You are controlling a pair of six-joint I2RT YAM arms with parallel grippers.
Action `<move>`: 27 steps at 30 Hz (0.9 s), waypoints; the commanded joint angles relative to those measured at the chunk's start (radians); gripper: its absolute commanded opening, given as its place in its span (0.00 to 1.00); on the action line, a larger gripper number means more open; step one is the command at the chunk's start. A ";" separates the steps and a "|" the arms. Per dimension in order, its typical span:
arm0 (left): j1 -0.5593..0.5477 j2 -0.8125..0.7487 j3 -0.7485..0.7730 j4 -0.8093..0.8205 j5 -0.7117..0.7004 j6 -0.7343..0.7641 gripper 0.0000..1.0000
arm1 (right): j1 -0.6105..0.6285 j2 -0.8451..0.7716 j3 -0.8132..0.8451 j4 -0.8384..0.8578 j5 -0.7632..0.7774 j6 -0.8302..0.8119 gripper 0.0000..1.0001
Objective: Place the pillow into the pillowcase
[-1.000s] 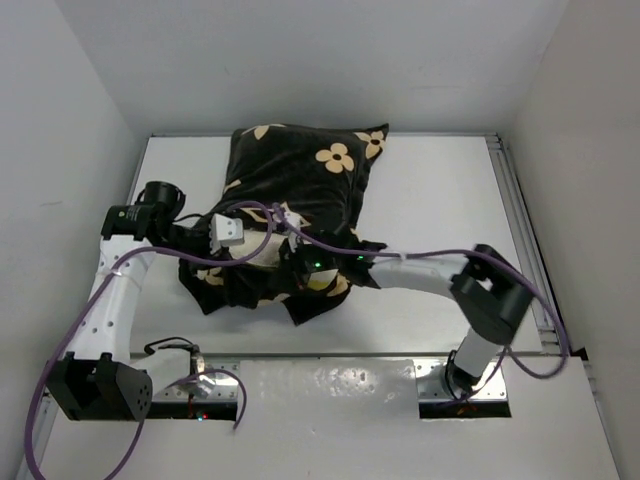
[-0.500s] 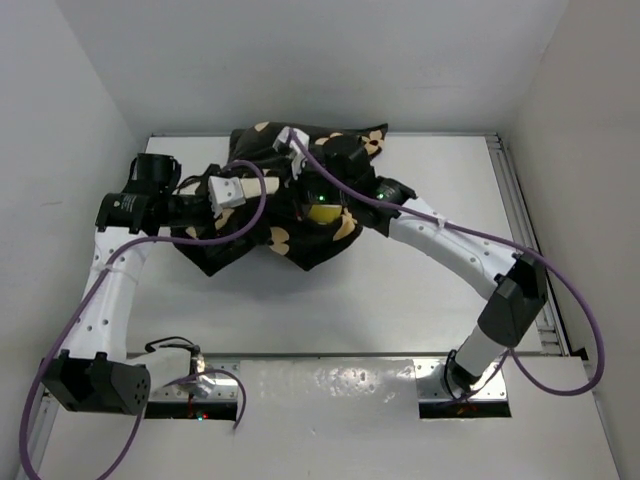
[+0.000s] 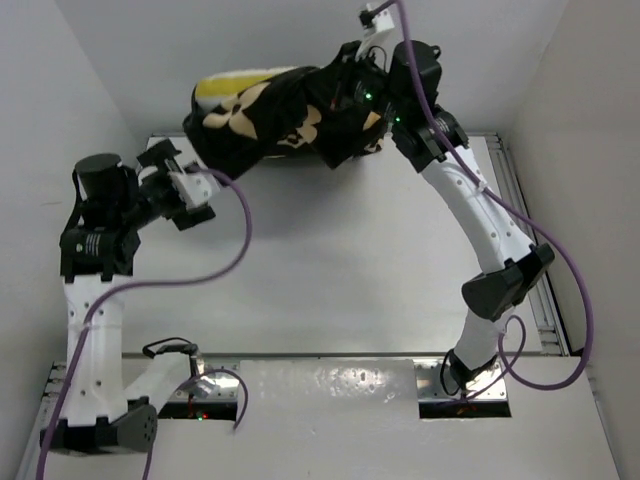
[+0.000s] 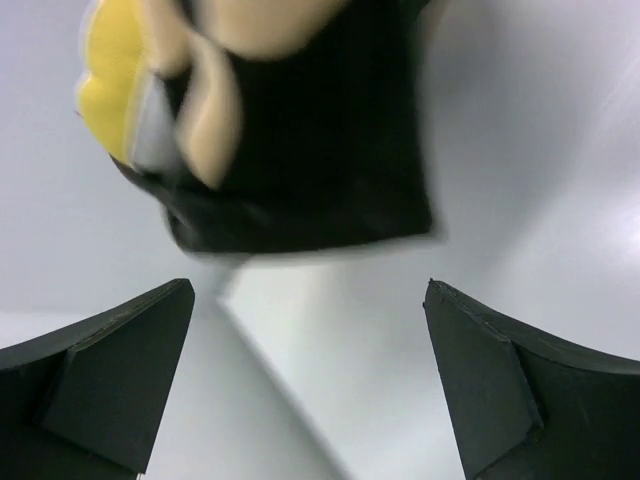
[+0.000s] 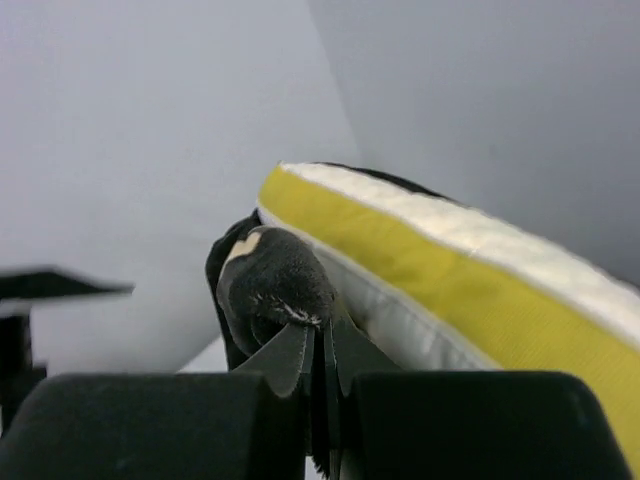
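Observation:
The black pillowcase [image 3: 290,120] with tan flower motifs hangs in the air over the back of the table. The pillow [image 3: 235,82] is inside it, and its yellow-piped cream edge sticks out at the upper left. My right gripper [image 3: 345,85] is raised high and shut on a bunched fold of the pillowcase [image 5: 270,285]. Its closed tips [image 5: 322,335] sit beside the pillow's yellow edge [image 5: 450,290]. My left gripper [image 3: 195,185] stands open and holds nothing, below and left of the hanging bundle. In the left wrist view the pillowcase [image 4: 320,130] hangs above the gripper [image 4: 310,310].
The white table [image 3: 330,260] lies below the hanging bundle, enclosed by white walls at the back and sides. A metal rail [image 3: 520,220] runs along the table's right edge. Purple cables loop from both arms [image 3: 240,230].
My right arm has swung up and back, lifting the pillowcase with the pillow off the table. My left gripper has let go of the fabric, opened wide and drawn back to the left.

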 commanded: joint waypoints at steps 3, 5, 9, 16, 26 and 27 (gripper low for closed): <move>-0.061 -0.174 -0.289 0.172 -0.008 0.359 1.00 | -0.008 -0.113 -0.054 0.313 0.128 0.141 0.00; -0.068 -0.231 -0.417 0.428 -0.124 0.230 1.00 | 0.000 -0.118 -0.055 0.326 0.136 0.146 0.00; -0.101 -0.203 -0.526 0.872 -0.198 0.193 1.00 | 0.010 -0.105 -0.006 0.288 0.131 0.126 0.00; -0.171 -0.084 -0.655 1.214 -0.154 0.491 1.00 | 0.010 -0.194 -0.130 0.331 0.130 0.130 0.00; -0.216 0.222 -0.602 1.478 -0.121 0.613 1.00 | -0.003 -0.164 -0.078 0.334 0.087 0.176 0.00; -0.214 0.244 -0.595 1.512 -0.123 0.601 1.00 | -0.010 -0.159 -0.073 0.337 0.077 0.182 0.00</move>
